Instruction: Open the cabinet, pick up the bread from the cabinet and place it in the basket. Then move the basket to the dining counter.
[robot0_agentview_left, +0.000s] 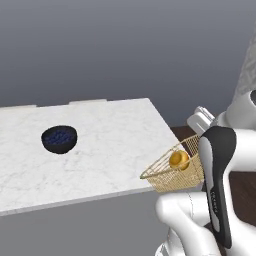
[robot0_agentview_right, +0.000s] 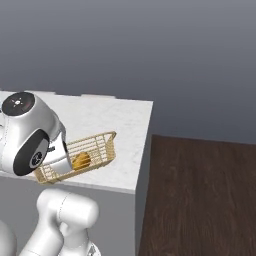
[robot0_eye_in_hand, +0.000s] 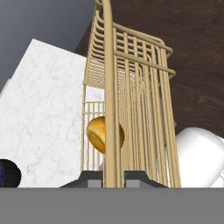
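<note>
With the pincer (robot0_eye_in_hand: 114, 176) clamped on the rim of the shallow gold wire basket (robot0_agentview_left: 176, 172) holding the small golden-orange bun (robot0_agentview_left: 179, 159), keep it level while carrying it left over the white marble surface (robot0_agentview_left: 100, 150), well clear of the dark bowl of blueberries (robot0_agentview_left: 59, 138).

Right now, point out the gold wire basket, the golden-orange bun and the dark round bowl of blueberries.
gold wire basket (robot0_agentview_left: 165, 181): left base view, front wall.
golden-orange bun (robot0_eye_in_hand: 97, 133): hand view, left side.
dark round bowl of blueberries (robot0_agentview_left: 59, 139): left base view, the berries.

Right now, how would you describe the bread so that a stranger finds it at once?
Look at the white marble dining counter. At its corner nearest the robot, the hand holds a gold wire basket; the bread lies inside. It is a small round golden-orange bun, unlike the dark bowl of blueberries farther along.
</note>
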